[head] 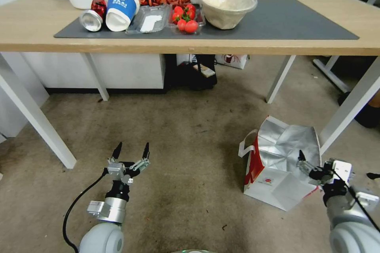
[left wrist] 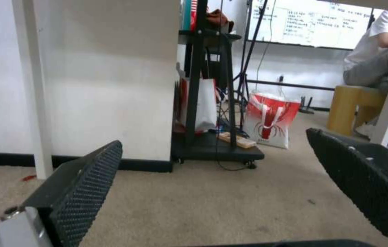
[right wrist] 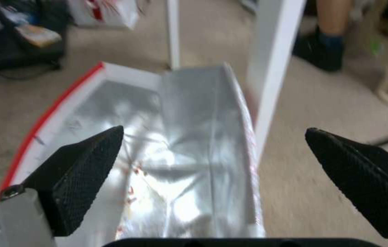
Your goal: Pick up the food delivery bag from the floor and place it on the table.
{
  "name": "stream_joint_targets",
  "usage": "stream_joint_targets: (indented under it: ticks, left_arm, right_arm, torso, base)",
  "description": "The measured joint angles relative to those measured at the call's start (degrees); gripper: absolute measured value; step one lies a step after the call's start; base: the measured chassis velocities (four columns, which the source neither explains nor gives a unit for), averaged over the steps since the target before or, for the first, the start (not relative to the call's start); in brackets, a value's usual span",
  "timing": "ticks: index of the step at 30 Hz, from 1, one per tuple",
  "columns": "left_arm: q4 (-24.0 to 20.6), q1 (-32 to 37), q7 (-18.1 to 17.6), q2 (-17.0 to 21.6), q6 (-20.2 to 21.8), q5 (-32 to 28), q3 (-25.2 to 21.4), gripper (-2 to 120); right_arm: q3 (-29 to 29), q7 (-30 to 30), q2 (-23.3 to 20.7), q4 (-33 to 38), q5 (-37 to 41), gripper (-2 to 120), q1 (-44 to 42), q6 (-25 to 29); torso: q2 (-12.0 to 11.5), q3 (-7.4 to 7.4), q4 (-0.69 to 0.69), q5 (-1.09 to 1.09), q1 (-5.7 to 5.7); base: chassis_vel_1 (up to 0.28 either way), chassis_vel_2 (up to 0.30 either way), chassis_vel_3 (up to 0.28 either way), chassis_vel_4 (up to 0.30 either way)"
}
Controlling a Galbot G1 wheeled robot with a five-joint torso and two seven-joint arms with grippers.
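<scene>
Silver foil lining marks the food delivery bag [head: 283,162], standing on the floor [head: 186,142] beneath your right gripper [head: 312,164]. Your left gripper [head: 131,151] hangs low, well apart from it. Left wrist view: jaws spread over carpet. Right wrist view: jaws spread, the bag's [right wrist: 175,144] open mouth and right edge between them.

Left gripper [head: 131,151] low, fingers spread, idle. Right gripper [head: 312,166] low, fingers spread wide.
</scene>
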Motion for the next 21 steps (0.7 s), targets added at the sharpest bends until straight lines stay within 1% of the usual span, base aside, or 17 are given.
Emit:
stream_joint_targets:
  ticks: [2,3,5,8,9,10,12,14,15,17,21]
  left_arm:
    - [-0.04,-0.04,0.07,-0.06,0.03,0.01,0.02,100]
    - [-0.04,-0.04,0.07,-0.06,0.03,0.01,0.02,100]
    - [-0.04,-0.04,0.11,-0.17,0.05,0.02,0.09,100]
    - [-0.01,-0.06,0.13,-0.28,0.05,0.02,0.12,100]
    - [0.13,-0.13,0.13,-0.36,0.05,0.03,0.12,100]
    - [0.13,-0.13,0.13,-0.36,0.05,0.03,0.12,100]
    - [0.34,-0.25,0.14,-0.44,0.05,0.03,0.12,100]
    - [0.34,-0.25,0.14,-0.44,0.05,0.03,0.12,100]
    - [0.48,-0.38,0.14,-0.52,0.06,0.03,0.15,100]
    - [0.6,-0.48,0.14,-0.55,0.09,0.03,0.2,100]
    - [0.67,-0.5,0.14,-0.55,0.11,0.02,0.24,100]
  right_arm:
    - [0.11,6.05,-1.79,-0.73,5.67,100,2.98,-5.8]
    - [0.11,6.05,-1.79,-0.73,5.67,100,2.98,-5.8]
    - [-0.02,9.29,-2.58,-1.92,8.69,100,4.89,-8.37]
    - [-0.6,9.77,-2.75,-3.51,8.12,100,5.55,-8.74]
    - [-1.37,8.89,-2.56,-4.47,5.84,100,5.26,-8.01]
    - [-1.37,8.89,-2.56,-4.47,5.84,100,5.26,-8.01]
    - [-2.62,6.3,-1.7,-5.8,0.32,100,4.27,-5.79]
    - [-2.62,6.3,-1.7,-5.8,0.32,100,4.27,-5.79]
    - [-3.75,3.75,-0.42,-6.9,-5.04,100,3.37,-3.69]
    - [-4.57,1.95,0.48,-8.04,-8.54,100,2.7,-1.77]
    - [-4.7,0.43,0.61,-9.86,-10.64,100,2.56,0.31]
  torso:
    - [0.04,0.0,0.01,0.0,0.01]
    - [0.04,0.0,0.01,0.0,0.01]
    - [0.05,0.0,0.01,0.0,0.02]
    - [0.07,0.0,0.01,0.0,0.02]
    - [0.08,0.0,0.01,0.0,0.03]
    - [0.08,0.0,0.01,0.0,0.03]
    - [0.1,0.0,0.0,0.0,0.02]
    - [0.1,0.0,0.0,0.0,0.02]
    - [0.11,0.0,-0.01,0.0,0.02]
    - [0.12,0.0,0.0,0.0,0.03]
    - [0.15,0.0,0.0,-0.01,0.03]
  base:
    - [0.0,0.0,0.0,0.0]
    - [0.0,0.0,0.0,0.0]
    - [0.0,0.0,0.0,0.0]
    - [0.0,0.0,0.0,0.0]
    - [0.0,0.0,0.0,0.0]
    - [0.0,0.0,0.0,0.0]
    - [0.0,0.0,0.0,0.0]
    - [0.0,0.0,0.0,0.0]
    - [0.0,0.0,0.0,0.0]
    - [0.0,0.0,0.0,0.0]
    - [0.0,0.0,0.0,0.0]
